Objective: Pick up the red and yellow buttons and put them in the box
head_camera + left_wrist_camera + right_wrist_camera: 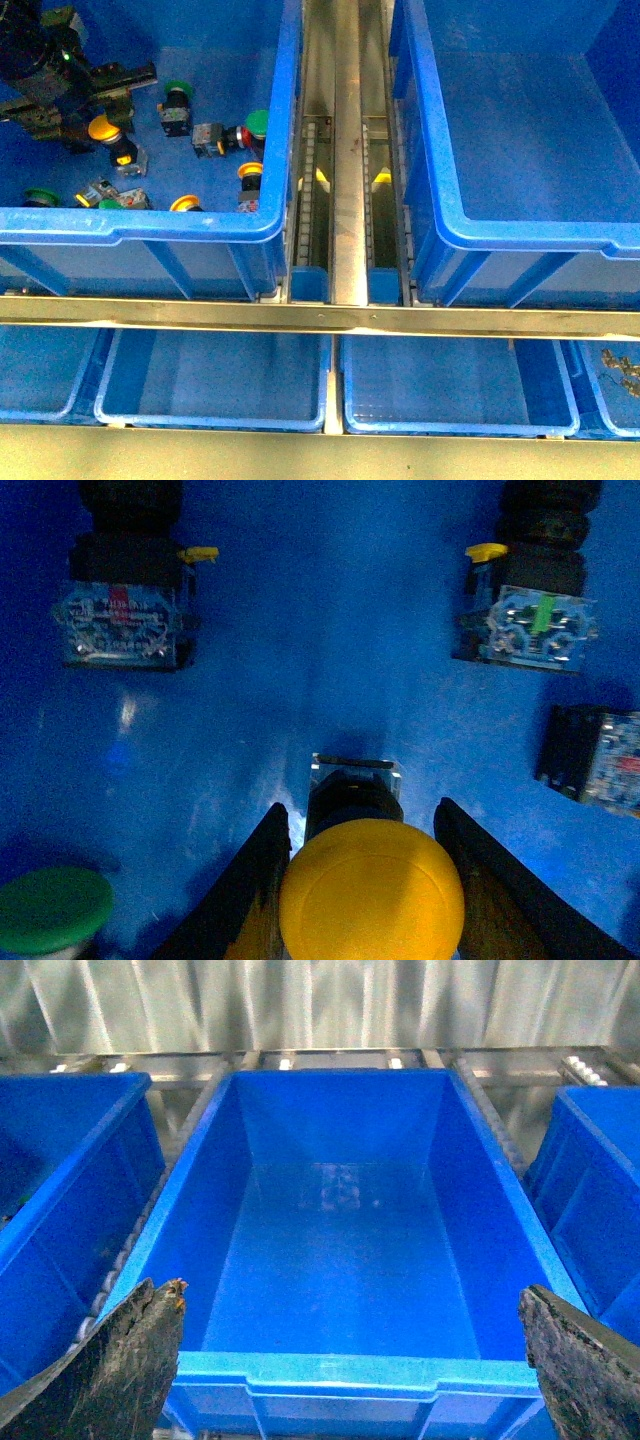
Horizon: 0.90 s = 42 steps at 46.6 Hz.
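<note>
The yellow button (370, 892) has a wide bright cap on a black body. My left gripper (360, 815) is shut on it, one dark finger on each side, low inside the left bin (140, 222). From the front, that yellow button (104, 128) shows at the bin's far left, under the left arm. I find a red-capped button on its side in the left bin, next to a green cap. The box (520, 238) is the large deep blue bin on the right, and it holds nothing. My right gripper (350, 1360) hangs open above the near rim of the box (340, 1370), fingers spread wide with nothing between them.
Green-capped buttons (178, 90) (257, 122) and smaller orange-yellow ones (250, 170) lie loose in the left bin. A green cap (50, 910) sits close beside the left fingers. A metal rail (346, 150) separates the bins. Shallow blue trays (215, 380) sit below.
</note>
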Tool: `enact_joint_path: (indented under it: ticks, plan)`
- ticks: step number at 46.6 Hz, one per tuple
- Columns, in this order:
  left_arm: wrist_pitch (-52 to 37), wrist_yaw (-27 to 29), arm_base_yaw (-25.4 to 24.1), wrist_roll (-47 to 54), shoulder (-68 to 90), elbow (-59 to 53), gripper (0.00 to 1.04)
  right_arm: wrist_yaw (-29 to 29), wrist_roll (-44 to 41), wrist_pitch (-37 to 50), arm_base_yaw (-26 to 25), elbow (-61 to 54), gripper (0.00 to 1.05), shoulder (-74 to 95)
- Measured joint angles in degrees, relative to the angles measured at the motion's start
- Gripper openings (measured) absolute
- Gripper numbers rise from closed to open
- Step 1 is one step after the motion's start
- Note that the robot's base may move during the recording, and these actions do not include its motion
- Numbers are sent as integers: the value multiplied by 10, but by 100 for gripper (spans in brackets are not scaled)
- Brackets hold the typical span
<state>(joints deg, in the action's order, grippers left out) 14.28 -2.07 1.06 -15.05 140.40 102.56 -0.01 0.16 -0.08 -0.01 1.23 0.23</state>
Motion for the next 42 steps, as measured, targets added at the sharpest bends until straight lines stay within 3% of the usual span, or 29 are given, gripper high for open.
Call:
enact_joint_path:
  ticks: [25,42]
  plan:
    - [-29,-106,-30,-148,-198,-151,35,0,0,0,0,0,99,0]
    - [-28,-177,-10,-203,-319,-259,35,0,0,0,0,0,99,0]
